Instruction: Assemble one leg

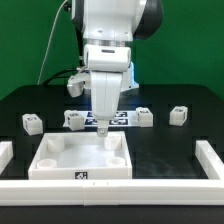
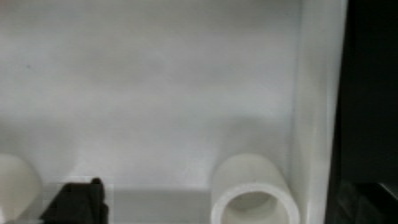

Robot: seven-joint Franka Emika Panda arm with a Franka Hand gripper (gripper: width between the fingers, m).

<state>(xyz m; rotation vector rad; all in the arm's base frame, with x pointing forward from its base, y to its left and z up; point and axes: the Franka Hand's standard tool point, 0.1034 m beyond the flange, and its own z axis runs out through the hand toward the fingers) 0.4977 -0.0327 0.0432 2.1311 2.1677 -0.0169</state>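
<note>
Exterior view: the claw [image 1: 103, 134] points straight down, low over the far part of the white panel [image 1: 60, 160]. It is wide open and holds nothing. The wrist view shows one dark finger [image 2: 80, 203] near a round socket [image 2: 258, 192].

All four legs are stubby white blocks with black-and-white tags. They stand on the black bench [image 1: 190, 135] behind the panel:
- The leg [image 1: 74, 120] is just to the exterior view's left of the claw.
- The second leg [image 1: 146, 117] is to its right.
- The third leg [image 1: 32, 123] and the fourth leg [image 1: 178, 114] are farther out.

The white arm [image 1: 108, 60] stands upright.

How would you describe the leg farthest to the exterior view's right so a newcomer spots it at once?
Find the large white square panel on the black table. Behind it stands a row of small white tagged blocks. The leg meant is the last one at the exterior view's right, with no block beyond it.
</note>
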